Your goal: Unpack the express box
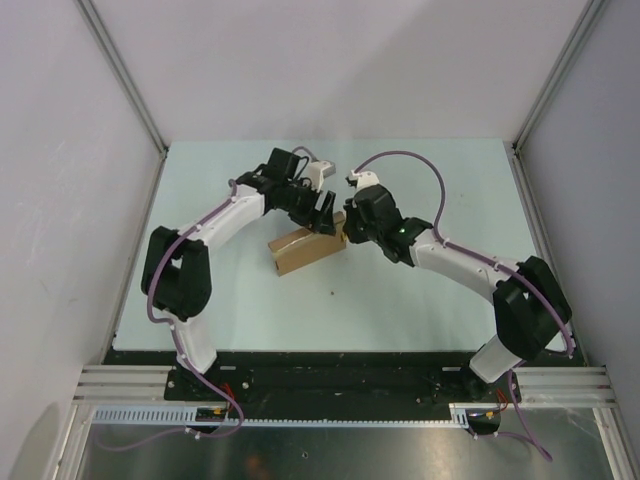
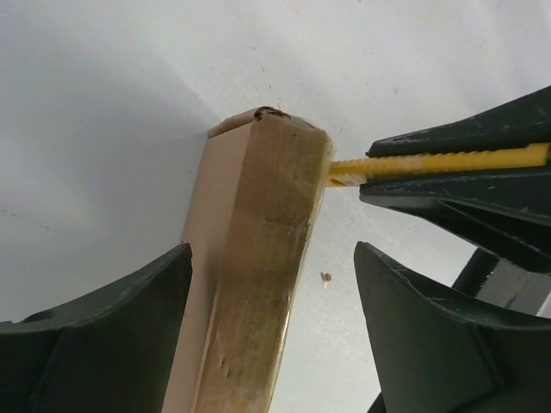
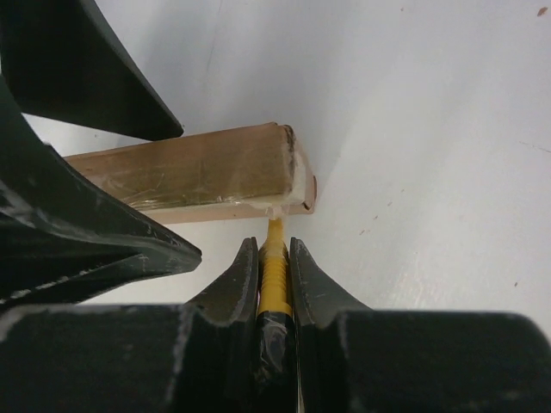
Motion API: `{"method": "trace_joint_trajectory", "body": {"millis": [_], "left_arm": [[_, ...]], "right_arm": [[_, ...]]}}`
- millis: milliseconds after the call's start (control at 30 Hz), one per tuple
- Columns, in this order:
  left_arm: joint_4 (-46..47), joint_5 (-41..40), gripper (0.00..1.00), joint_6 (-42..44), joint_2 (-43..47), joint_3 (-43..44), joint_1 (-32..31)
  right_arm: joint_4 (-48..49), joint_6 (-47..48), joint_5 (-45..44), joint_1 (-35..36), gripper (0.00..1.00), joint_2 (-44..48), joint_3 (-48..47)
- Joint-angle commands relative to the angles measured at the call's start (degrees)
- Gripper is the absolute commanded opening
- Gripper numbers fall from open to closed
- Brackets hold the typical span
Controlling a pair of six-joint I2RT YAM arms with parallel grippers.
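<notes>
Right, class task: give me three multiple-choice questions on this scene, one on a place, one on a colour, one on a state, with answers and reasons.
1. Where does the express box lie?
A) beside the left arm's base
B) between the left claw's open fingers
C) under the right arm's base

2. What colour is the knife?
A) red
B) blue
C) yellow

3. The right claw is:
A) shut on the knife
B) wide open and empty
C) out of view

Answers:
1 B, the left wrist view shows one finger on each side of the box.
2 C, both wrist views show its yellow body.
3 A, its fingers pinch the knife, whose tip meets the box's end.
</notes>
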State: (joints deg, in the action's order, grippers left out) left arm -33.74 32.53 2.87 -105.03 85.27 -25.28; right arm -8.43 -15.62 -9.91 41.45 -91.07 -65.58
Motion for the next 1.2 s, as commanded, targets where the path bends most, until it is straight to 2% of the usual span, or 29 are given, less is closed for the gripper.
{"method": "trace_joint_trajectory", "body": {"millis": [0,167,333,567,700,833,1033,1167], "left_arm": [[1.13,-6.95,0.8,4.42,2.29,0.59,-2.49],[2.36,-13.89,0.7,4.77,2.03,0.07,-4.87],[3.5,-15.39,0.68,7.67,1.33,0.24,-6.89],[3.85,-21.8,0.53,10.22,-0.61,0.07,-10.75],[4.03,-27.25,0.5,11.54,-1.93,-0.37,-12.34],[4.38,-26.56,0.47,12.33,-1.14,-1.95,-12.69],[5.34,-26.74,0.38,14.35,0.53,-3.36,-13.13],[7.01,-21.91,0.35,15.93,2.81,-4.85,-13.31]], "right_arm": [[-0.62,-2.92,1.38,-1.89,0.0,4.75,-0.25],[-4.23,-3.46,2.35,-3.48,0.0,8.0,-0.16],[-6.95,-3.54,4.28,-6.9,0.0,11.87,0.1],[-5.55,-4.07,13.67,-13.66,0.0,15.04,2.47],[-2.48,-4.51,18.08,-16.39,0.0,17.23,6.59],[-0.46,-6.0,21.07,-17.98,0.0,19.17,9.49],[2.44,-7.23,23.88,-18.16,0.0,20.4,12.75],[4.91,-6.8,24.77,-18.34,0.0,19.96,13.46]]}}
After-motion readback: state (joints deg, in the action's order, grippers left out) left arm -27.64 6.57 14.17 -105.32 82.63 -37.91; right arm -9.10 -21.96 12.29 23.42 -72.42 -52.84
